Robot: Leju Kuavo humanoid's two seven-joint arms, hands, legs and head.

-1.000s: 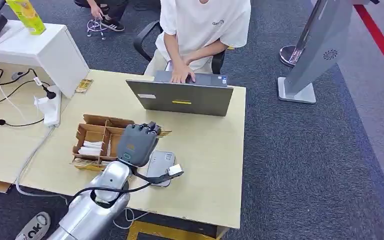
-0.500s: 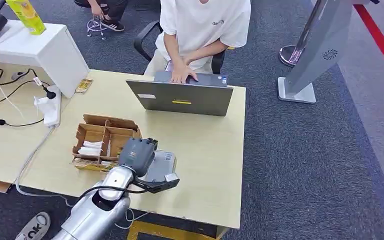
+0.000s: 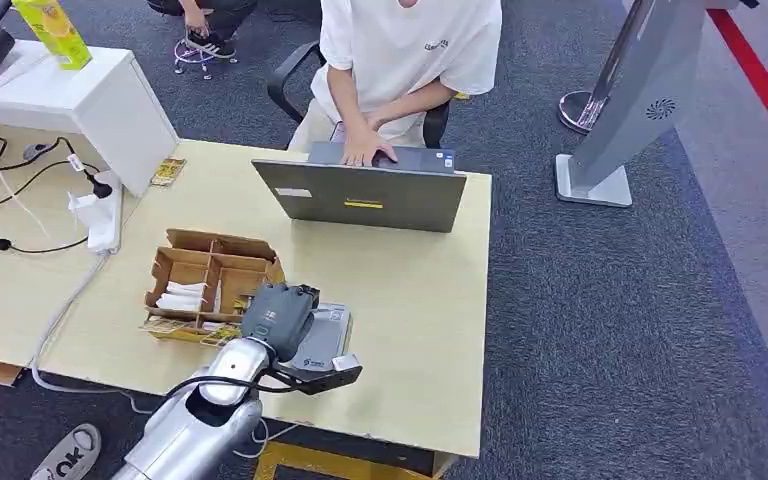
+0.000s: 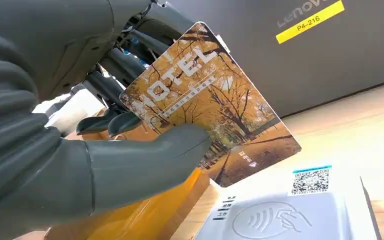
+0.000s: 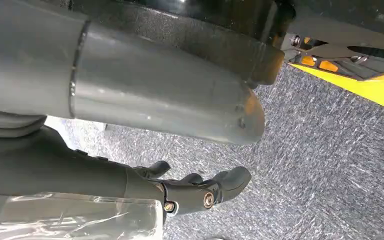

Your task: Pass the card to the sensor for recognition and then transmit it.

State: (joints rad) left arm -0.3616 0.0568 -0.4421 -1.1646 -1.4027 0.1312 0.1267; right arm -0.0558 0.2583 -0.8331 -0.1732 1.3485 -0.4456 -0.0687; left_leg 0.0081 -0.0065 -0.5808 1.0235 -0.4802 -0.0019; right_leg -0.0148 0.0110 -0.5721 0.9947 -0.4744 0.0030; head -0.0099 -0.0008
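Now we are holding our left hand (image 3: pixel 278 318) low over the flat grey card reader with the contactless symbol (image 4: pixel 280 217), having lowered it beside the brown cardboard divider box (image 3: pixel 210 270) on the pale wooden table (image 3: pixel 410 300). Our thumb and dark fingers (image 4: pixel 115 90) are clamping the glossy hotel card printed with autumn trees (image 4: pixel 215 100), tilted, its lower corner hanging just above the reader but not touching it. We are judging the recognition step to be nearly under way; the handover is coming later. Our right hand (image 5: pixel 200 192) is hanging over grey carpet, fingers open, holding nothing.
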